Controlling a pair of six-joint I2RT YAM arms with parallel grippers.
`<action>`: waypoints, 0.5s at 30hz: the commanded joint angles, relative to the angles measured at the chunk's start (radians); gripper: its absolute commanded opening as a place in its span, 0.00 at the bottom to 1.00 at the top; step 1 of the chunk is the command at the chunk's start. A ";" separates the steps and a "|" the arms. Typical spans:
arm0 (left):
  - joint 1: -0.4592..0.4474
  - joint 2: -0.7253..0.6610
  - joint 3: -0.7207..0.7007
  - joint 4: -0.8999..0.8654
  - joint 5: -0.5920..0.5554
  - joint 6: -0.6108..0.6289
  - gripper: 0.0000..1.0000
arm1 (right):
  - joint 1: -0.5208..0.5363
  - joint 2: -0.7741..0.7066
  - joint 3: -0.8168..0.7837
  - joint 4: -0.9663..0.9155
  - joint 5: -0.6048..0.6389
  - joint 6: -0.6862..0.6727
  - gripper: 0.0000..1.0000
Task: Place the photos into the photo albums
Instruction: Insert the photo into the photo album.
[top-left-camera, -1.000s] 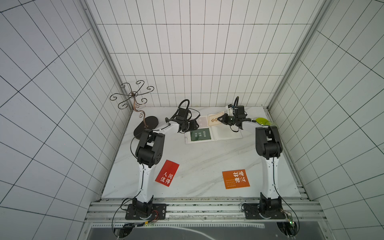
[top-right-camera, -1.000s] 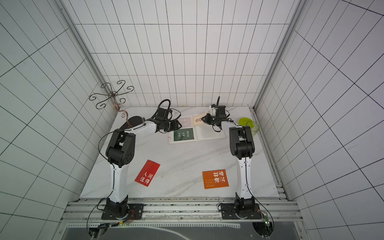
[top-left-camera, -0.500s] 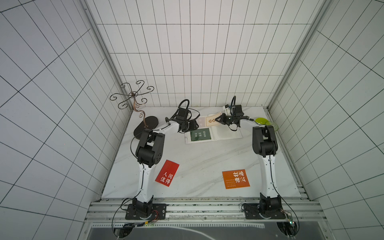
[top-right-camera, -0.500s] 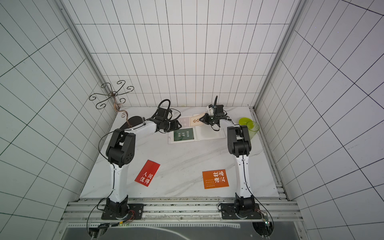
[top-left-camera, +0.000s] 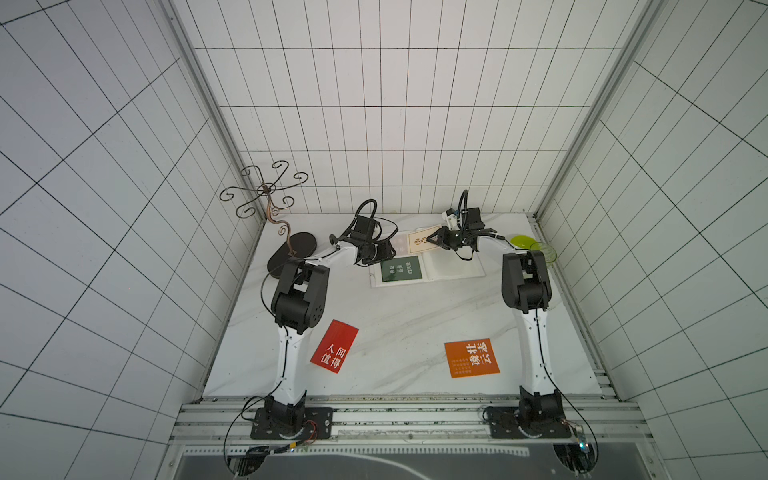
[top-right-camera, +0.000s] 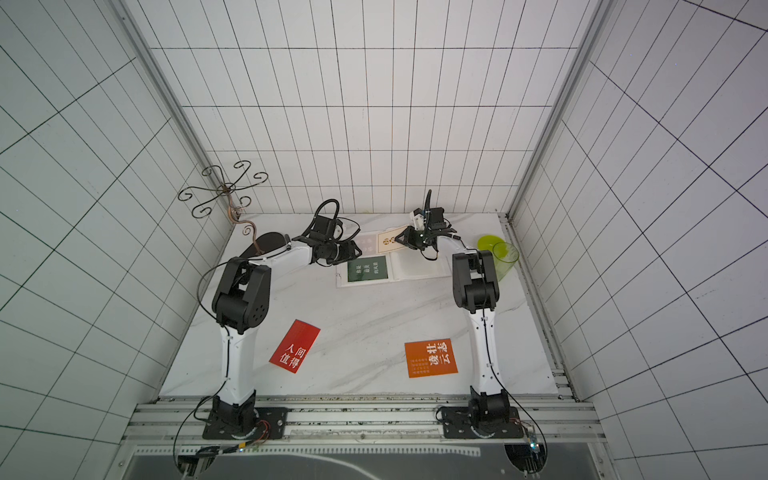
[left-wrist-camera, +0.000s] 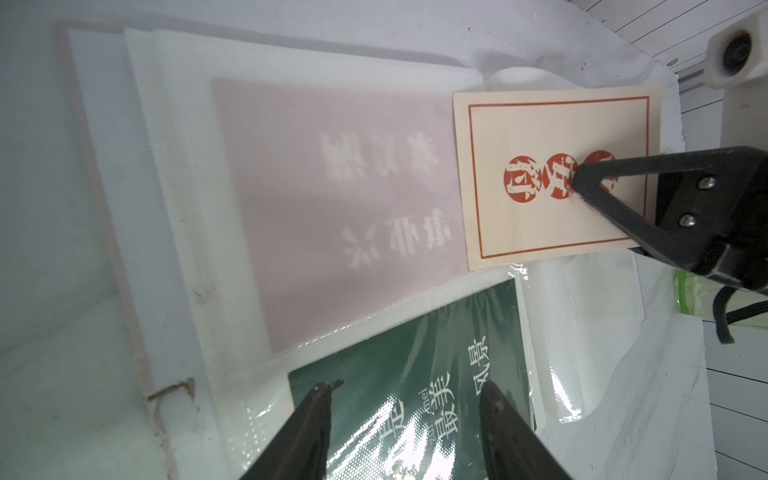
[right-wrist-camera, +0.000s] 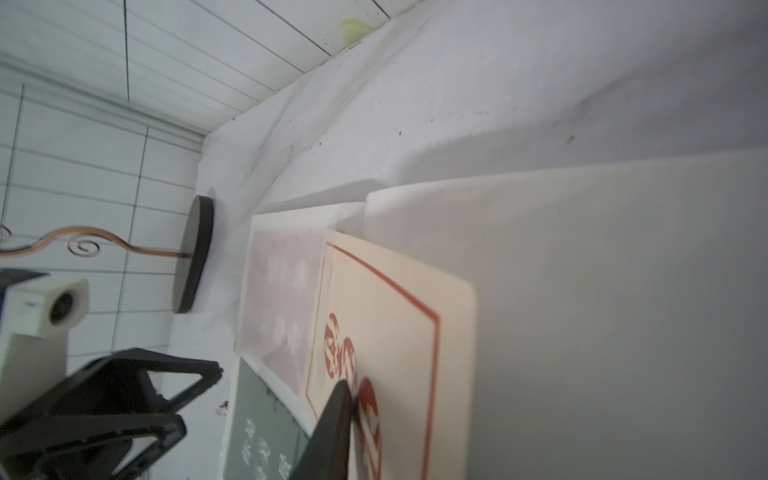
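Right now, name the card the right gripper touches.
The cream card with the red border, under a finger of the right gripper. The green card lies by the left gripper; the red card and the orange card lie far off.

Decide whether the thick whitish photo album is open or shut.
Open: the album lies spread, white pages up, a dark green card on one.
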 joint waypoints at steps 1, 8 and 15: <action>0.005 0.004 0.014 0.002 0.000 -0.007 0.57 | 0.002 -0.035 0.111 -0.086 0.091 -0.032 0.34; 0.007 -0.015 0.006 0.005 0.001 -0.008 0.57 | -0.009 -0.077 0.127 -0.126 0.192 -0.055 0.43; 0.007 -0.022 0.001 0.009 0.008 -0.013 0.57 | -0.027 -0.049 0.142 -0.137 0.183 -0.065 0.43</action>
